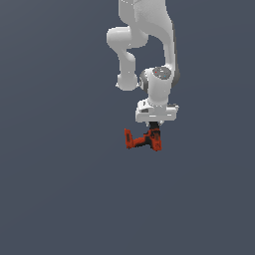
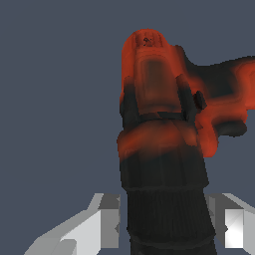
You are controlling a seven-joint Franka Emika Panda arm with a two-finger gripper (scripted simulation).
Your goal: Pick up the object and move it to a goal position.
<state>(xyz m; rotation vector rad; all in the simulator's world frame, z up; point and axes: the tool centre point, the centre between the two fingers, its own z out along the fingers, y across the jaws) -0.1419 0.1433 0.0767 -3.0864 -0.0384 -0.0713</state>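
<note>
**Grasp and Transfer of the Drill**

The drill [image 1: 144, 139] sits directly below the gripper [image 1: 156, 124], slightly right of centre in the exterior view. Its battery base points to that view's left and its dark front end lies between the fingers [image 2: 107, 221]. In the wrist view the black barrel fills the gap between the two white pads, which sit against or just beside its sides; full contact cannot be confirmed.

To perform this step well, keep the clamp centred on the barrel, not on the handle. The off-centre battery base will likely tilt the tool when carried, so grip firmly and move slowly. No goal marker is visible in either view.

The arm [image 1: 149, 40] descends from the top of the exterior view, with the wrist turned straight down and the hand vertical over the drill.
</note>
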